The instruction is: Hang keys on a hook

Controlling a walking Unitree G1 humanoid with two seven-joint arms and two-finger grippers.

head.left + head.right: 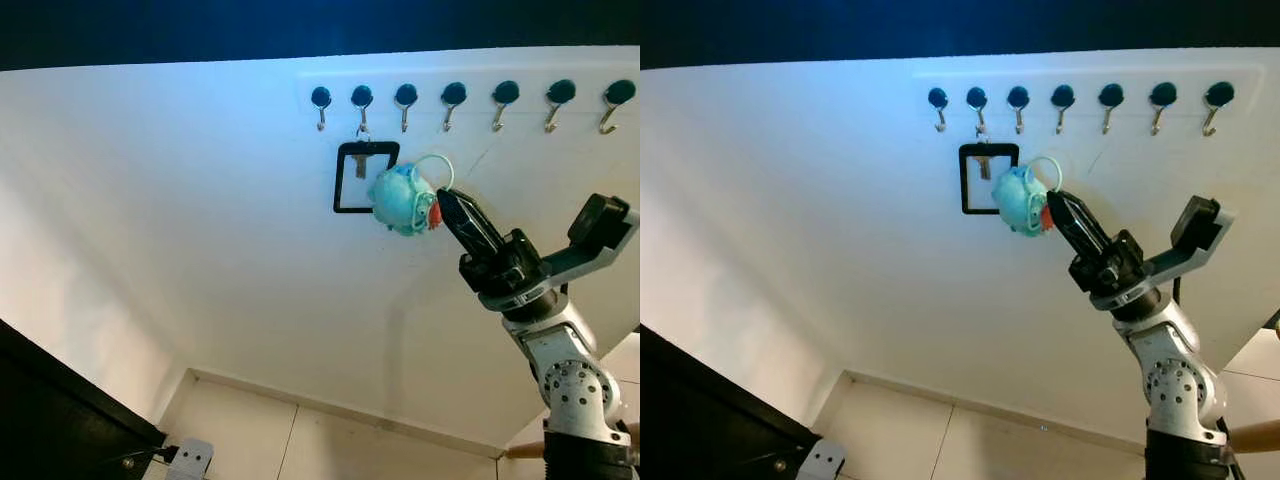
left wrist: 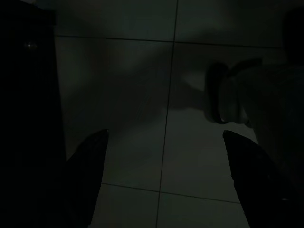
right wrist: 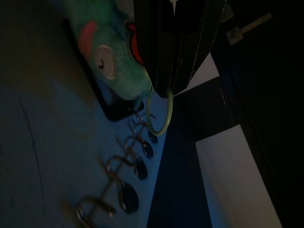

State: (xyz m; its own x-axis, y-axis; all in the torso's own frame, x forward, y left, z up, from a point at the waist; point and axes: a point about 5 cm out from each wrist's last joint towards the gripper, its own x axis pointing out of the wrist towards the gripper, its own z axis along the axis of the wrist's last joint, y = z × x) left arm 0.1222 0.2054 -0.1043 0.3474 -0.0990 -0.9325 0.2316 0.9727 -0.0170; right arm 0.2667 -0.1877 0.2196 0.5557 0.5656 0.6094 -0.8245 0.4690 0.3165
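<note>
Left eye view, upper right: I count seven hooks (image 1: 454, 102) in one row; my right gripper (image 1: 447, 207) is clamped on one teal plush keychain (image 1: 403, 199) beneath them, beside one black frame (image 1: 360, 177).

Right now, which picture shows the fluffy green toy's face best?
The right wrist view: the green plush toy is close up, with its eye and pink cheek clear, held by the right gripper. Both eye views show it small and round near the hooks. The left wrist view looks at dark floor.
</note>
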